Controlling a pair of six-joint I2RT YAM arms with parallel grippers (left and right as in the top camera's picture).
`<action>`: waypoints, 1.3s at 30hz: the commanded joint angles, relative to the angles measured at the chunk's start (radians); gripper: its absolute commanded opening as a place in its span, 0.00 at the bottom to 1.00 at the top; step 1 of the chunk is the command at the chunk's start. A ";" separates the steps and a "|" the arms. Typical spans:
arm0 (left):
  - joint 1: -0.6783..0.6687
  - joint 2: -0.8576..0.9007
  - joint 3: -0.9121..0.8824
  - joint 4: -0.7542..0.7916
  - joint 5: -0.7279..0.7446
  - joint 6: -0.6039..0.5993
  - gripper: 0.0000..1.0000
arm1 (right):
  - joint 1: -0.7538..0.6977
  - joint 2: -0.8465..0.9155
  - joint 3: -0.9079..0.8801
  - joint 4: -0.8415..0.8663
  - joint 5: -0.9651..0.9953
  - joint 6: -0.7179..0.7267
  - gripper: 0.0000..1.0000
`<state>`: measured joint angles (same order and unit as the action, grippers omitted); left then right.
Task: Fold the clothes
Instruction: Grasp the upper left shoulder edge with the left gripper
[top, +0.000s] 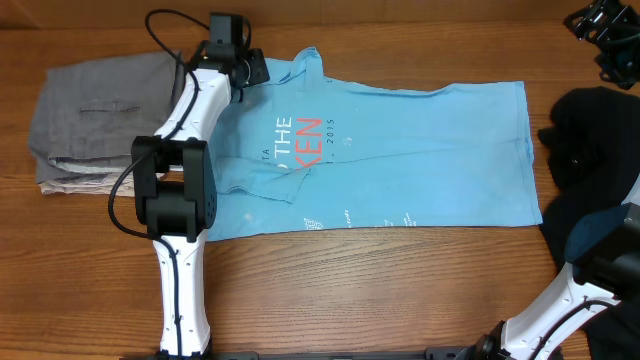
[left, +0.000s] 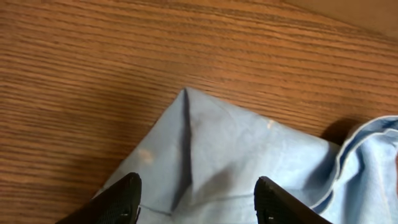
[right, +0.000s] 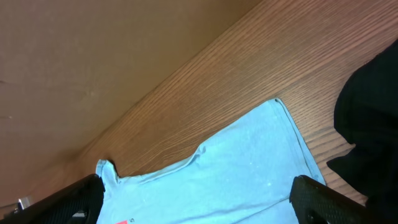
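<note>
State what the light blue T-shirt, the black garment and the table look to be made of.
Light blue T-shirt: thin soft cloth, probably cotton jersey. It is matte, with shallow creases, a stitched hem and printed lettering.
Black garment: soft matte fabric, bunched in loose folds. The fibre cannot be told.
Table: wood or wood-look laminate, smooth, with long grain lines. The look leaves open which.

A robotics lab setup: the left arm (top: 178, 200) and right arm (top: 560, 300), white and black with a loose cable (top: 165, 25), stand mounted at the near edge of a wood-grain counter (top: 400, 290). A light blue T-shirt (top: 420, 150), grey trousers (top: 100, 110) and a black garment (top: 590, 130) lie on it, a plain brown panel (right: 93, 62) behind.
</note>
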<state>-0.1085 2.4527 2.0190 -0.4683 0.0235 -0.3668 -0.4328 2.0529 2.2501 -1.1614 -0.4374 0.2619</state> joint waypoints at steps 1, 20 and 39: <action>-0.004 0.030 0.021 0.013 -0.008 -0.015 0.61 | 0.001 0.003 0.000 0.003 0.002 -0.001 1.00; -0.021 0.035 0.012 0.027 -0.009 -0.014 0.61 | 0.001 0.003 0.000 0.003 0.002 -0.001 1.00; -0.026 0.058 0.011 0.009 -0.034 -0.014 0.56 | 0.001 0.003 0.000 0.003 0.002 -0.001 1.00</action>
<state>-0.1295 2.4802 2.0190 -0.4526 0.0097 -0.3740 -0.4332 2.0529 2.2501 -1.1614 -0.4374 0.2619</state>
